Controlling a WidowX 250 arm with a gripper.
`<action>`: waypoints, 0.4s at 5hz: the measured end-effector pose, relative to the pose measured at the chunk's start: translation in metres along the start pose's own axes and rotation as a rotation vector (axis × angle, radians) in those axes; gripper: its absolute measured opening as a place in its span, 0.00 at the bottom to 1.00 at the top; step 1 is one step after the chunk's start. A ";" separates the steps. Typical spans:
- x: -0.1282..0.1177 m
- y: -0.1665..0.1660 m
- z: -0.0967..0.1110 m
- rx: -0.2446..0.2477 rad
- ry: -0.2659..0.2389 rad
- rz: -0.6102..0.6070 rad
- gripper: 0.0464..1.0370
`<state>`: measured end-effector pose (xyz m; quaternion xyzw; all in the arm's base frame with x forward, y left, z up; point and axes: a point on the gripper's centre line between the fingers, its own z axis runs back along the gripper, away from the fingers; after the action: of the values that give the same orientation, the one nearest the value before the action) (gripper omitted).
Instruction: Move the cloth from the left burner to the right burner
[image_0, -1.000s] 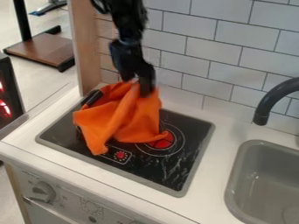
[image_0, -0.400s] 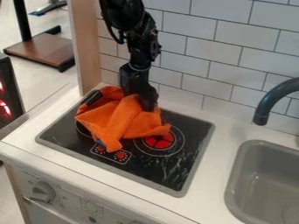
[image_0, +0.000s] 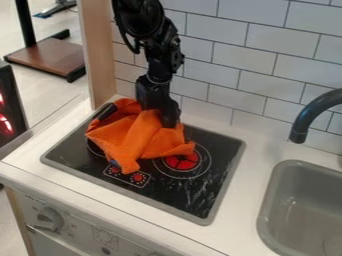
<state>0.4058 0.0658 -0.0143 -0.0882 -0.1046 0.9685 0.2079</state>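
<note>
The gripper (image_0: 165, 120) hangs low over the back of the black stove, against the back right part of the orange cloth (image_0: 137, 135). The cloth lies bunched and folded, covering most of the left burner (image_0: 95, 148); its right corner lies over the back part of the right burner (image_0: 183, 161), whose red centre shows. Whether the gripper holds the cloth I cannot tell, as its lower end is dark against it.
A black handle (image_0: 104, 112) sticks out at the cloth's back left. The tiled wall (image_0: 220, 70) rises behind the stove. To the right are a grey sink (image_0: 284, 200) and a dark curved faucet (image_0: 310, 116). A wooden post (image_0: 99, 55) stands at the back left.
The gripper has come down and slightly right since the first frame. The cloth has sunk lower onto the stove, its front corner shifting right. Since the second frame almost nothing differs.
</note>
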 end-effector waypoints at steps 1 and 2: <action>0.001 0.012 0.006 0.017 0.015 0.001 0.96; 0.006 0.034 0.013 0.034 0.026 -0.040 0.96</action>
<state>0.3847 0.0359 -0.0106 -0.0953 -0.0874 0.9645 0.2302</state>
